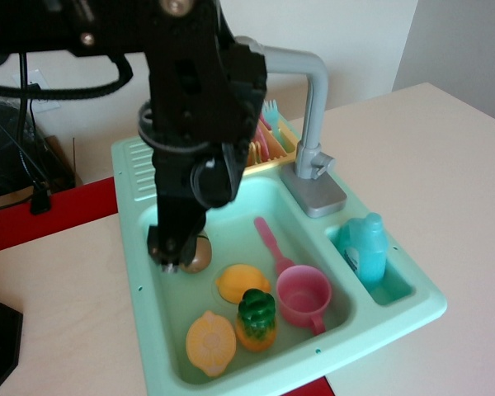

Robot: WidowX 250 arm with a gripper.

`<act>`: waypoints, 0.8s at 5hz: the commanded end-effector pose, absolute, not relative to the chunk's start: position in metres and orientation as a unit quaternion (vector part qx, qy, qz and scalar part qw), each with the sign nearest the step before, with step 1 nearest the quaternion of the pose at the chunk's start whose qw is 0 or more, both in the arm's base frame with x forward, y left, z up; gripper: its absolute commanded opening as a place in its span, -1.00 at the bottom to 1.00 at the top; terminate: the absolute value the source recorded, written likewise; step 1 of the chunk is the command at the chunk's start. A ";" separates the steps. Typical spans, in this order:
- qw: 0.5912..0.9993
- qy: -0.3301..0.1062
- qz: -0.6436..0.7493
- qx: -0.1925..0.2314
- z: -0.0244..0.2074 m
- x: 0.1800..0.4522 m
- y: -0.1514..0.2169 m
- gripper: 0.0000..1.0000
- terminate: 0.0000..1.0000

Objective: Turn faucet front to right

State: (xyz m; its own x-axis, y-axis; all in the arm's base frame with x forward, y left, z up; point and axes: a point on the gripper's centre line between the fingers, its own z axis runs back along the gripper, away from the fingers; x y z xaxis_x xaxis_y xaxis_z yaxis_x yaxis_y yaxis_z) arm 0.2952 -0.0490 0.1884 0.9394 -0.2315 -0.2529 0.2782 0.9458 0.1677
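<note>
The grey faucet [314, 107] stands upright on its rectangular grey base [317, 195] at the sink's back right. Its horizontal arm [290, 59] reaches left and disappears behind my black arm, so its round head is hidden. My gripper [170, 252] hangs low at the left of the basin, next to a brown toy [200, 261]. The gripper points down and is dark, so I cannot tell whether its fingers are open or shut. It is well below the faucet arm, and I see nothing held in it.
The mint-green sink [396, 309] holds a pink cup [304, 294], a pink brush [267, 238], a lemon [242, 281], an orange half [210, 343] and a pineapple toy [256, 318]. A blue bottle [368, 248] stands in the right side pocket. A yellow dish rack [279, 142] sits behind.
</note>
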 end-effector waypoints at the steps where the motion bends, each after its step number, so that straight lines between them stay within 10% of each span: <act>1: 0.987 0.075 -0.041 0.137 0.212 0.279 0.014 1.00 -1.00; 4: 0.991 0.057 0.004 0.122 0.229 0.235 0.055 1.00 -1.00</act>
State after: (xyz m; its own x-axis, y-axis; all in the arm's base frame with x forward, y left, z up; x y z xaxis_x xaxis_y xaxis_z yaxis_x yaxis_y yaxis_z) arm 0.2300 0.0426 0.2224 0.9885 0.0115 -0.1511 0.0134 0.9866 0.1627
